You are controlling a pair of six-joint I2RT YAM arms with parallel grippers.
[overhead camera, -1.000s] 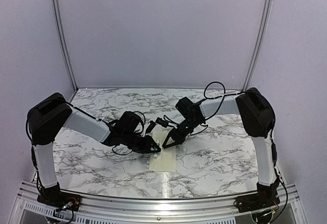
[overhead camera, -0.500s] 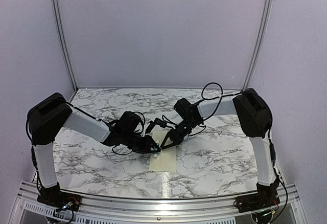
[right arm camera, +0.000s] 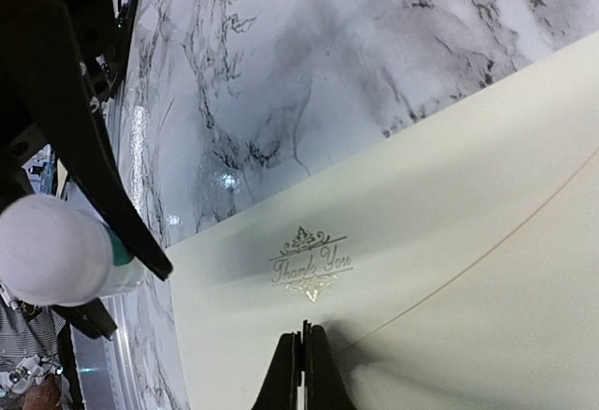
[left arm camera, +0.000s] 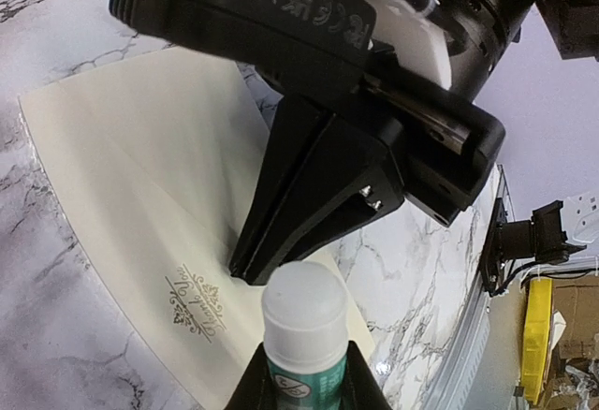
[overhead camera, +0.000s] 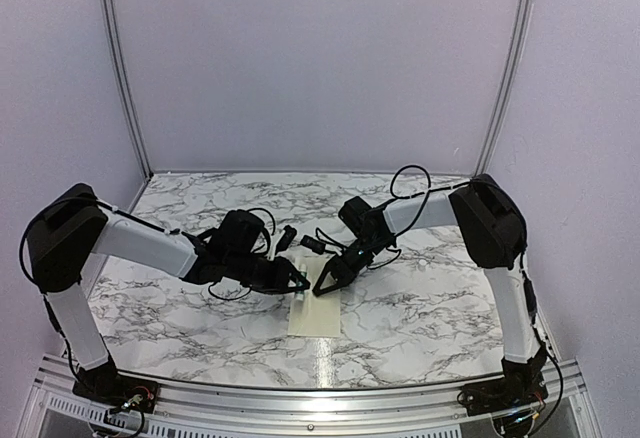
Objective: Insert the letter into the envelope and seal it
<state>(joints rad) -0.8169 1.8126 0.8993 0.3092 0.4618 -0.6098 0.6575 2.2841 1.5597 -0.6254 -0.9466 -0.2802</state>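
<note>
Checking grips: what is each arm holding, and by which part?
Left fingers: glue stick, by its green body under the cap. Right fingers: envelope, by its flap edge.

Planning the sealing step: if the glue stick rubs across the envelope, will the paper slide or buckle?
Probably slides: the envelope is thin, flat paper on a glossy marble table. Likely floppy, so it may wrinkle under the glue stick. The shut right pincer pinching it should help pin it.

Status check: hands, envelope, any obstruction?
Left hand shut on white-capped green glue tube. Right hand shut on flat cream paper envelope. Letter not visible. No obstruction seen.
</note>
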